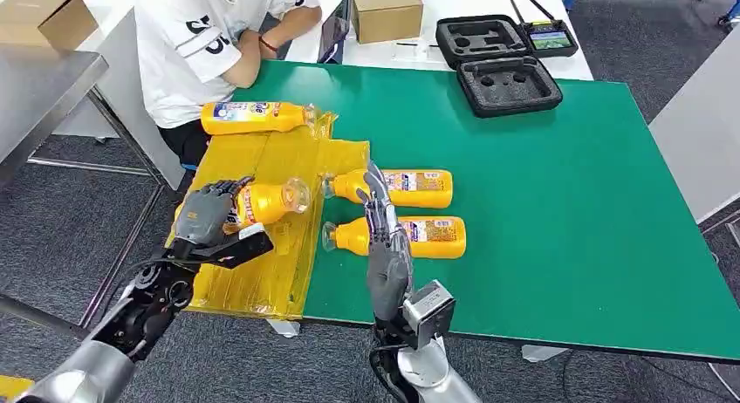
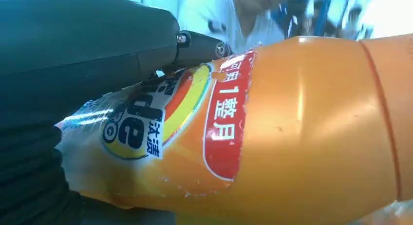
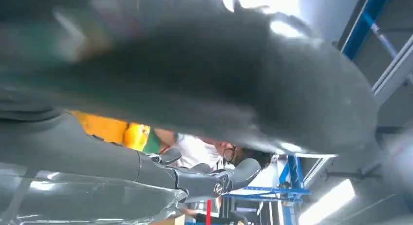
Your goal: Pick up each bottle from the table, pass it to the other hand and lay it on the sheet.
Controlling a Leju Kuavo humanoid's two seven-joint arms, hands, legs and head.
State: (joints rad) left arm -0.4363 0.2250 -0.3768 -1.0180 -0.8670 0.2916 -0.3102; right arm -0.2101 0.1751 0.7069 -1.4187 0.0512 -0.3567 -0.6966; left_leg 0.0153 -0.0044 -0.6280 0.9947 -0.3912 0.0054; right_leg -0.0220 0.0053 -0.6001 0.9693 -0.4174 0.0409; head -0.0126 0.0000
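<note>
Orange bottle (image 1: 266,201) in left hand (image 1: 206,214).

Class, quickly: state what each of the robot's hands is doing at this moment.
Left hand: grips an orange bottle over the yellow sheet.
Right hand: open, fingers extended, holding nothing, above the two bottles on the table.

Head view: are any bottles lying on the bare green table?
Yes, two bottles lie on the green table, right of the yellow sheet.
</note>
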